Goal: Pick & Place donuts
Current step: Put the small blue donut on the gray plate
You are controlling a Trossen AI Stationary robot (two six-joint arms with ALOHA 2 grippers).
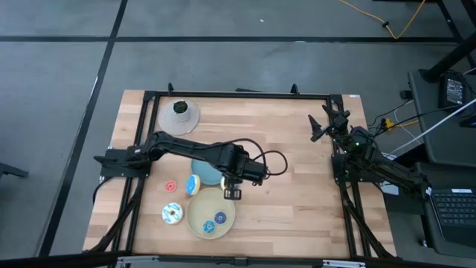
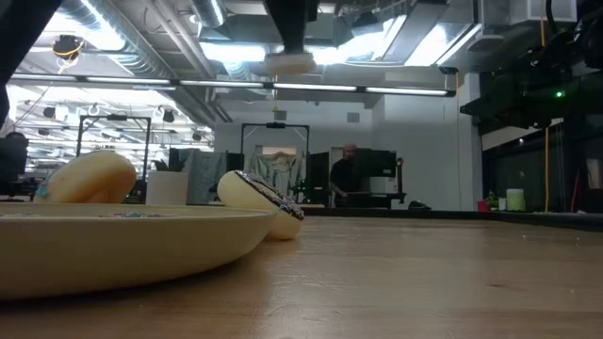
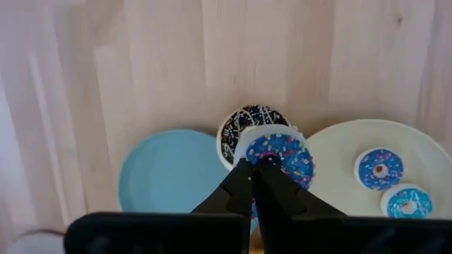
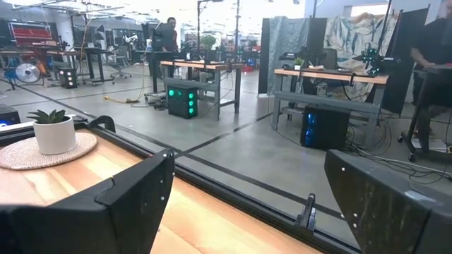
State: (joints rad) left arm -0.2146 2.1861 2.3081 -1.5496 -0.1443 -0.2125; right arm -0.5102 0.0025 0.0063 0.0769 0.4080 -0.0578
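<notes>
L gripper (image 3: 258, 164) clenched on blue sprinkled white-rimmed donut (image 3: 279, 150), over round beige plate (image 1: 195, 217) edge; 2 blue donuts (image 3: 380, 168) on it. R gripper (image 1: 325, 123) spread wide, far corner.

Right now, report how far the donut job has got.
Done: two blue donuts lie on the beige plate. In hand: the left hand is shut on a blue sprinkled donut over that plate's edge. Left: at least the chocolate donut, the pink one and the white one, all off the plate. The right hand waits open at the table's right edge.
</notes>
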